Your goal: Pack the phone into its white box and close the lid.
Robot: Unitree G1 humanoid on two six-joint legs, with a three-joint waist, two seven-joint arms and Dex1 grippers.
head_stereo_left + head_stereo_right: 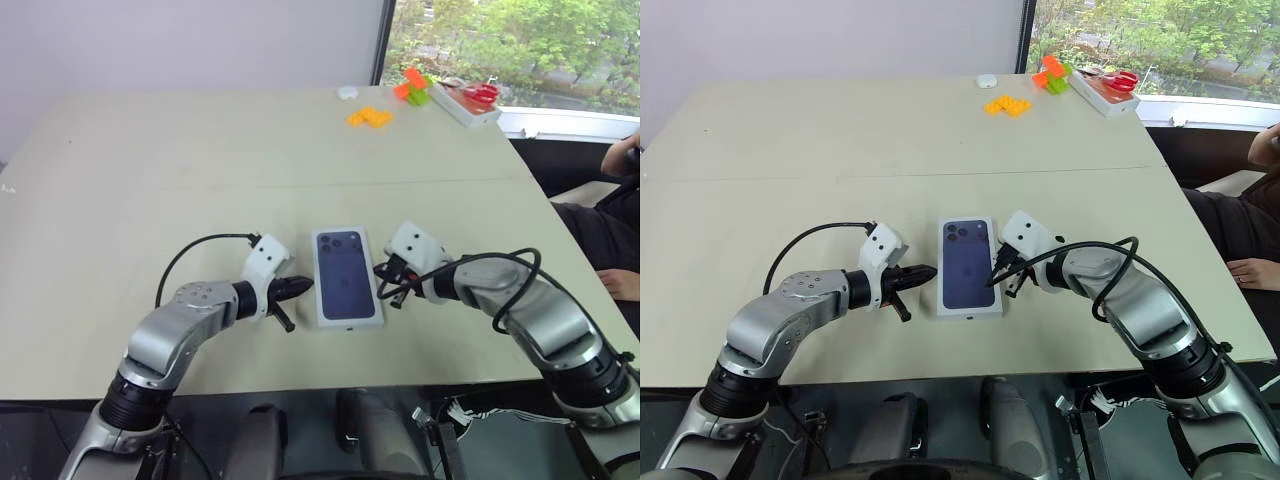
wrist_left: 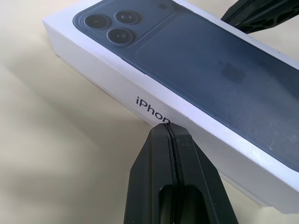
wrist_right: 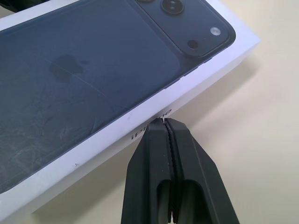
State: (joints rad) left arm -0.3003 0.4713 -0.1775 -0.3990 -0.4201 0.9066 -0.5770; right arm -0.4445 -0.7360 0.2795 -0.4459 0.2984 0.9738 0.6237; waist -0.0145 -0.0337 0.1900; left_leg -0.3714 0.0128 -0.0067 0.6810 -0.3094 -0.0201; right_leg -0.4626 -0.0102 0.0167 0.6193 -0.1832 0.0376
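At lower centre the lid (image 1: 347,276) sits on, rigid, light, slick-faced; your left gripper (image 1: 296,287) and right gripper (image 1: 385,272) flank its long sides, jaws shut, empty.

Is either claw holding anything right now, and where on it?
Nothing is held. The left claw and the right claw are shut on nothing, their tips pressed against opposite long sides of the lid.
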